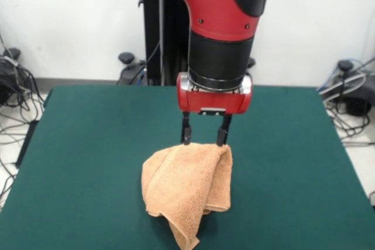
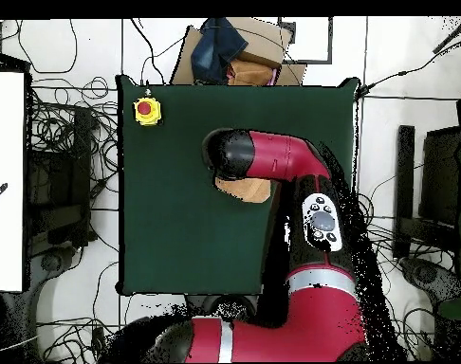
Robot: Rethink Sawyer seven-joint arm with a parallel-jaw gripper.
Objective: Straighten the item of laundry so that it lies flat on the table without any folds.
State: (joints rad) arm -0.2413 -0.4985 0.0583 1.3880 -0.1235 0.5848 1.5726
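Note:
The peach-orange towel [image 1: 186, 188] lies bunched and folded near my gripper [image 1: 204, 139] on the middle of the green table [image 1: 88, 144]. Its lower folds point toward the table's near edge. The two black fingers [image 1: 186, 134] stand a little apart, with their tips by the towel's top edge, not gripping it. In the overhead view the arm hides the gripper, and only a bit of the towel [image 2: 246, 188] shows beneath it on the table [image 2: 168, 218].
A yellow box with a red button [image 2: 147, 111] sits at one table corner. A cardboard box [image 2: 244, 52] lies just off the table's edge. Cables and stands [image 1: 14, 86] lie on the floor around the table.

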